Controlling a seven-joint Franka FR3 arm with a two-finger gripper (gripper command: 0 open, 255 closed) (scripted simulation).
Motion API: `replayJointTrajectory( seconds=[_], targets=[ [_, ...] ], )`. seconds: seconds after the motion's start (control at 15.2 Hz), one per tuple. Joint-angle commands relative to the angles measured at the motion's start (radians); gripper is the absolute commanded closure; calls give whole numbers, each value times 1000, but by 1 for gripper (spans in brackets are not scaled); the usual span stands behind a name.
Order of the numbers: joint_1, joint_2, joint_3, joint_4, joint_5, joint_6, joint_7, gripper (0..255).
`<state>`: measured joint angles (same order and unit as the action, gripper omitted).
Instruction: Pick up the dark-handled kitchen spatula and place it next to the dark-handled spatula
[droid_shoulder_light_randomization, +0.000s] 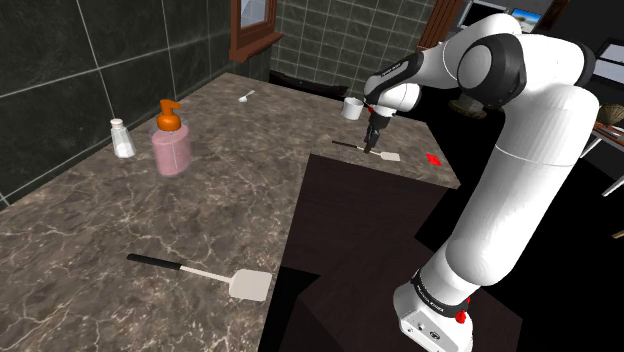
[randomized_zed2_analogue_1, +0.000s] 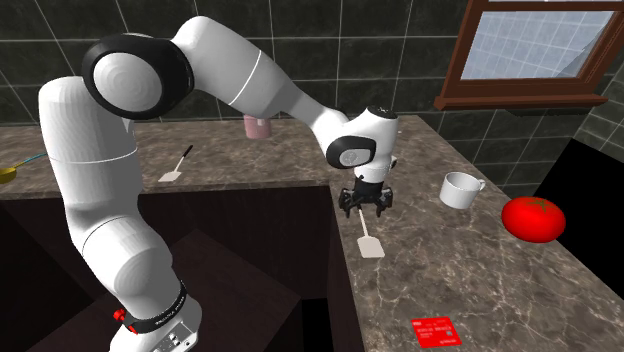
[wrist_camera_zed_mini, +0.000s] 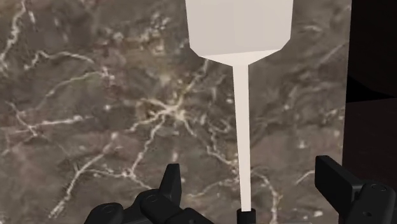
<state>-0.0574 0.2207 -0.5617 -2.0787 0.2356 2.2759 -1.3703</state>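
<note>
- The tool (randomized_zed2_analogue_1: 366, 205) hung close above the table (droid_shoulder_light_randomization: 230, 190), its fingers (wrist_camera_zed_mini: 170, 181) spread wide and pinching nothing.
- The near spatula (wrist_camera_zed_mini: 240, 114) lay flat on the table right beneath the tool. Its pale shaft ran through the gap between the fingers, roughly centred and touching neither.
- Long axis: the shaft ran straight out ahead of the tool, square to the line the fingers close along. The dark handle began right at the tool, and the pale blade sat at the far end.
- Shoulder view: the tool (droid_shoulder_light_randomization: 372, 140) stood over the handle-shaft join, with the handle toward that view's left and the blade (droid_shoulder_light_randomization: 389, 156) toward its right.
- Judgement: alignment looked settled, so a short drop and a squeeze should take it.
- The far spatula (droid_shoulder_light_randomization: 200, 272) lay well apart at the shoulder view's lower left, near the table edge, handle left and blade right.
- Judgement: the carry runs that way, and the two long axes looked close to parallel, so little turning is needed.
- Risk: the shaft is thin and the blade end likely heavier, so it may pivot in the grip.
</note>
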Motion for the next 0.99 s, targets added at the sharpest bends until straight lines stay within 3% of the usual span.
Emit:
replayJointTrajectory(
  seconds=[0.0, 0.2, 0.26, 0.92],
  targets=[
    [0, 1, 0, -1, 1, 1, -1, 0],
    [0, 1, 0, -1, 1, 1, 0, 0],
    [0, 1, 0, -1, 1, 1, 0, 255],
    [2, -8, -2, 3, -7, -10, 5, 255]
  ],
)
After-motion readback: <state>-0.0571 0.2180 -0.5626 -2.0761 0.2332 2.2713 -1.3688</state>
